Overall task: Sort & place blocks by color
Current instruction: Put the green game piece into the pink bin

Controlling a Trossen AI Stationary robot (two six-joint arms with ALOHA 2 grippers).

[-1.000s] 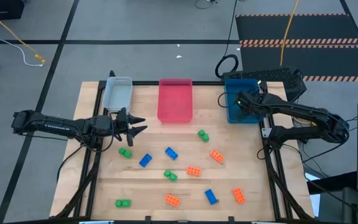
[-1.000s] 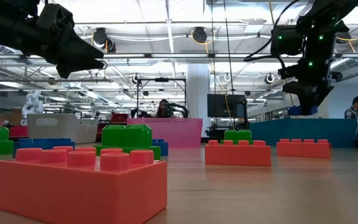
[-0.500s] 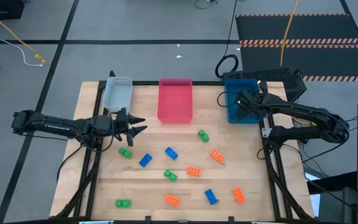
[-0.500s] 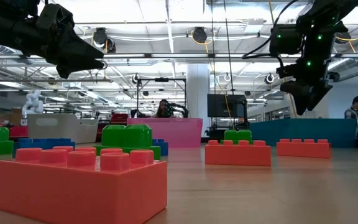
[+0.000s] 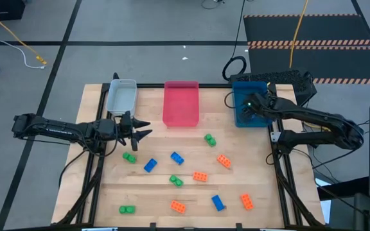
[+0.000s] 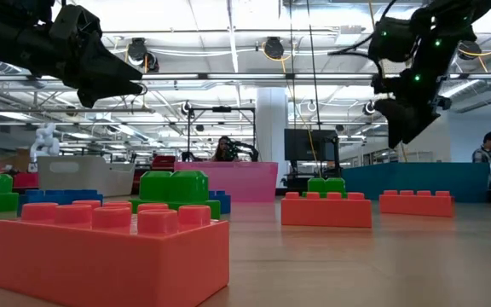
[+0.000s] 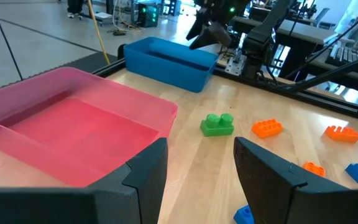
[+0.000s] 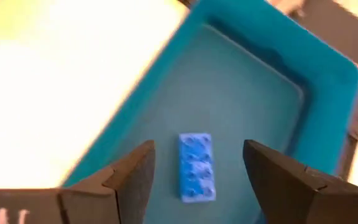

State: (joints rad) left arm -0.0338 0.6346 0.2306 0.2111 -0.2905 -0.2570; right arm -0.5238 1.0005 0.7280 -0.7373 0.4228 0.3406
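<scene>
1. Since the earlier frame, the blue block (image 8: 196,167) has left the right gripper (image 8: 197,171) and now lies flat on the floor of the blue tray (image 5: 239,115); the fingers, then closed on it, now stand apart and empty above it.
2. Right arm: reaches in from the table's right edge, wrist over the blue tray at the far right corner, gripper (image 6: 399,128) raised above the tray rim.
3. Left gripper (image 5: 140,131): held above the table near the grey tray (image 5: 121,96), fingers (image 7: 266,171) parted, grasping nothing; its arm extends level from the left edge.
4. Remaining blocks: green (image 5: 209,139), orange (image 5: 223,160) and blue (image 5: 177,158) bricks lie scattered on the wooden table (image 5: 262,173), in front of the pink tray (image 5: 181,102).
</scene>
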